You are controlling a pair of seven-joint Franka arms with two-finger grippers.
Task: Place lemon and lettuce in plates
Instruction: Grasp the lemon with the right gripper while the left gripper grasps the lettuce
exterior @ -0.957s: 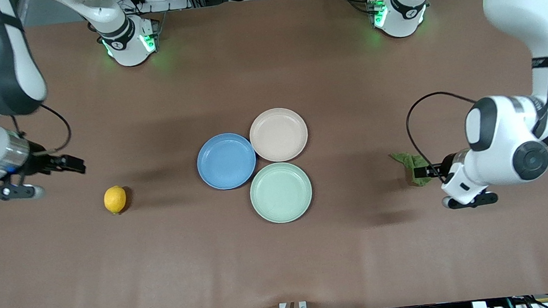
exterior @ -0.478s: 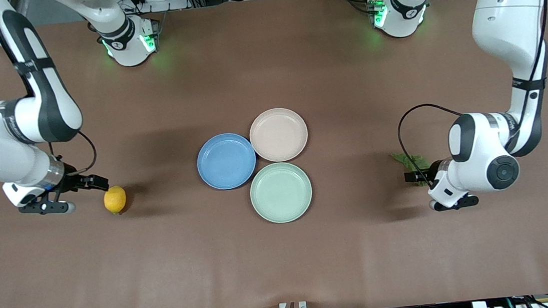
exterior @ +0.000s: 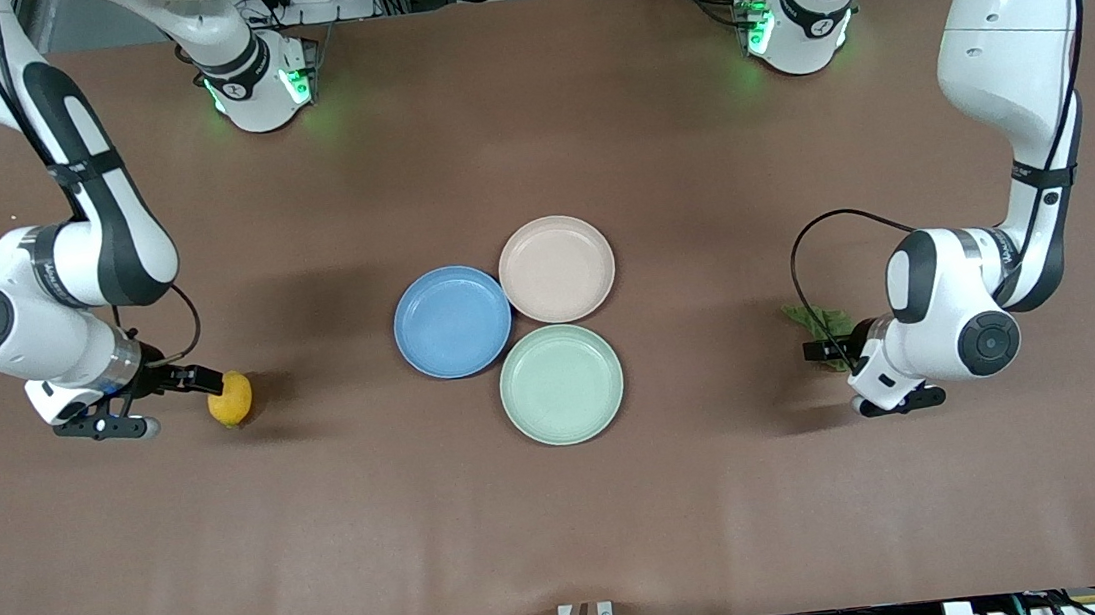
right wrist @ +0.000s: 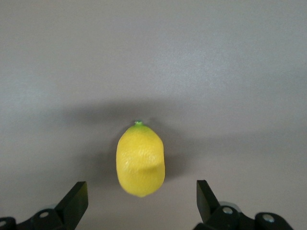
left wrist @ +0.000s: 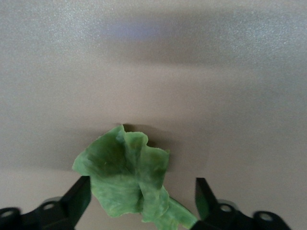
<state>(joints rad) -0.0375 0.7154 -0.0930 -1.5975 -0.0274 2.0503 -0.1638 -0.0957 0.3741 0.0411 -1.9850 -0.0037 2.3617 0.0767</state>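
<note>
Your worktop (exterior: 569,526) has the blue plate (exterior: 451,322) and beige plate (exterior: 557,268) touching mid-table, both bare. Left claw (left wrist: 139,203) is spread around the lettuce (left wrist: 127,179), its base cut off. Right claw (right wrist: 139,203) is spread, lemon (right wrist: 140,160) just ahead, tips barely visible.

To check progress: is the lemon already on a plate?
No, the lemon lies on the bare table.

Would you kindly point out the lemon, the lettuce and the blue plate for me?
lemon (right wrist: 140,160): right wrist view, middle of the rind.
lettuce (left wrist: 125,179): left wrist view, centre of the leaf.
blue plate (exterior: 451,322): front view, bare middle of the plate.
</note>
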